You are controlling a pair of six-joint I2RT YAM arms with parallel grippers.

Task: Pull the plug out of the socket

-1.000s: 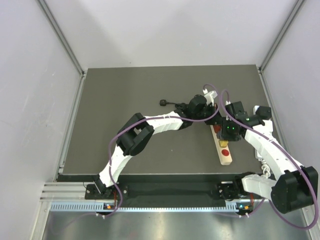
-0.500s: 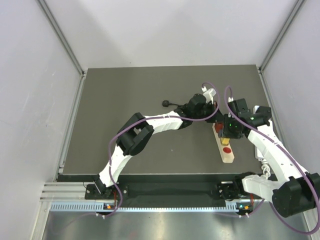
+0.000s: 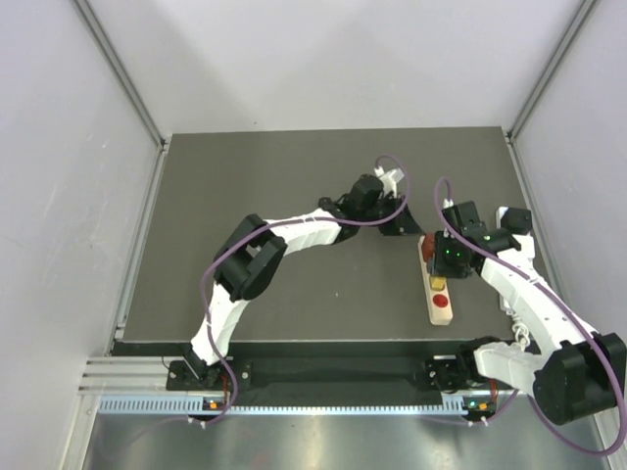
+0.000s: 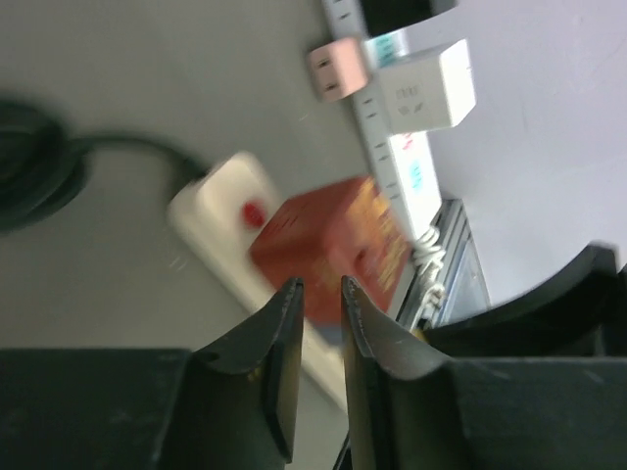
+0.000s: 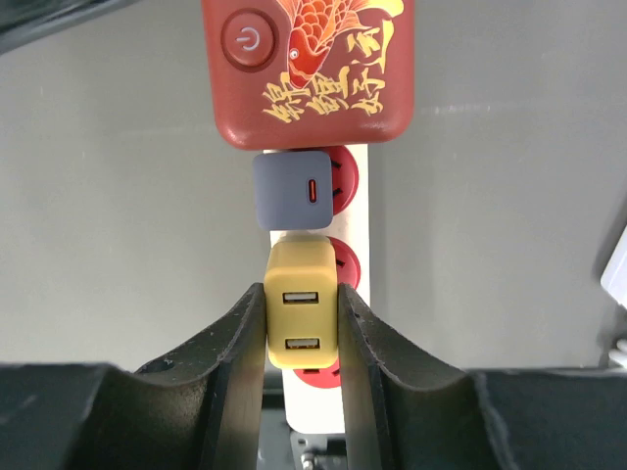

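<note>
The right gripper [image 5: 302, 294] is closed on the yellow plug [image 5: 302, 318]; one finger presses on each of its side faces, and the plug sits in the strip [image 3: 442, 313], which lies on the tabletop [image 3: 245, 186] in front of the right arm. Just above the yellow plug, in the wrist view, there is a grey plug [image 5: 297, 191], and behind that a big red adapter [image 5: 309, 69] at the end of the strip. The left gripper [image 4: 318, 286] is nearly closed, with only a thin slit between the fingers, and it holds nothing. It hangs to the side of the strip and does not touch it. The grasp seems to be done and the pull is the step that remains. The main danger is that nothing presses the strip down, so if the socket holds the pins strongly, the whole strip may rise together with the plug instead of letting it go. The sides of the plug look smooth, so the fingers may also slide off under load. If the pull is not straight, the plug may jam or knock the grey plug beside it.
</note>
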